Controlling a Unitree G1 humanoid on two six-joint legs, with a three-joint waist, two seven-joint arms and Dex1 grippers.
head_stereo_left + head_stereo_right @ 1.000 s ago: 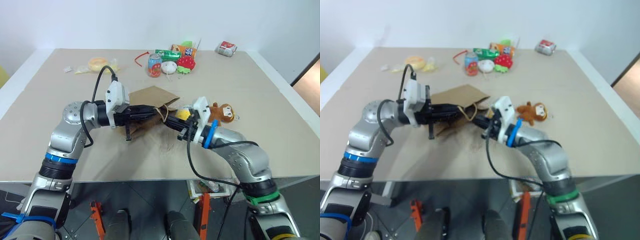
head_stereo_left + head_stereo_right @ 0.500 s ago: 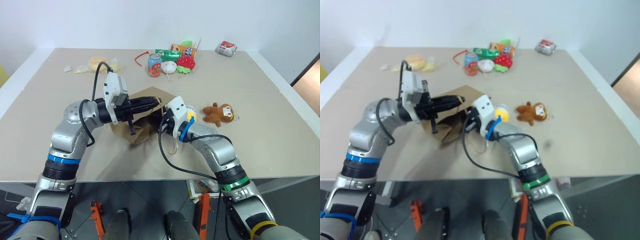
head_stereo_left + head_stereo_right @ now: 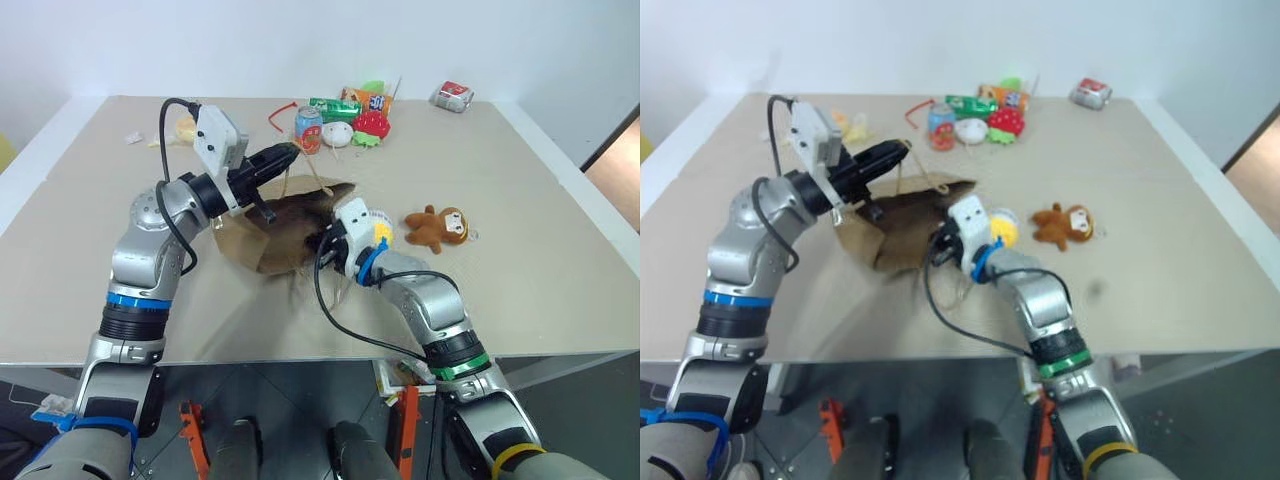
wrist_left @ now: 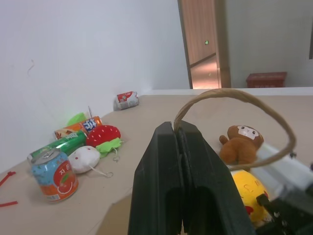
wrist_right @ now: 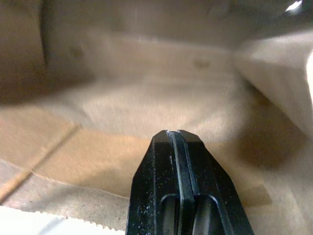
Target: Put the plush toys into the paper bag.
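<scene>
Left fingers (image 4: 178, 128) clenched on bag handle (image 4: 234, 95), lifting bag (image 3: 285, 225) mid-frame; right fingers (image 5: 173, 137) clenched empty inside; monkey (image 3: 440, 228) right on bench (image 3: 560, 250).

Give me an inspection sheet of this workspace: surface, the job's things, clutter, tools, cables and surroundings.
Surface: beige table, no spills seen.
Job's things: paper bag lies on its side mid-table, mouth lifted open; monkey lies on the table outside the bag; yellow ball beside the right wrist at the bag's mouth, also outside.
Clutter: soda can, strawberry plush, white plush, green packet, crumpled can at the far edge.
Tools: left tool shut on the bag's handle, lifting it; right tool shut, empty, inside the bag.
Cables: black cable loops from the right wrist.
Surroundings: white wall, wooden door.
</scene>
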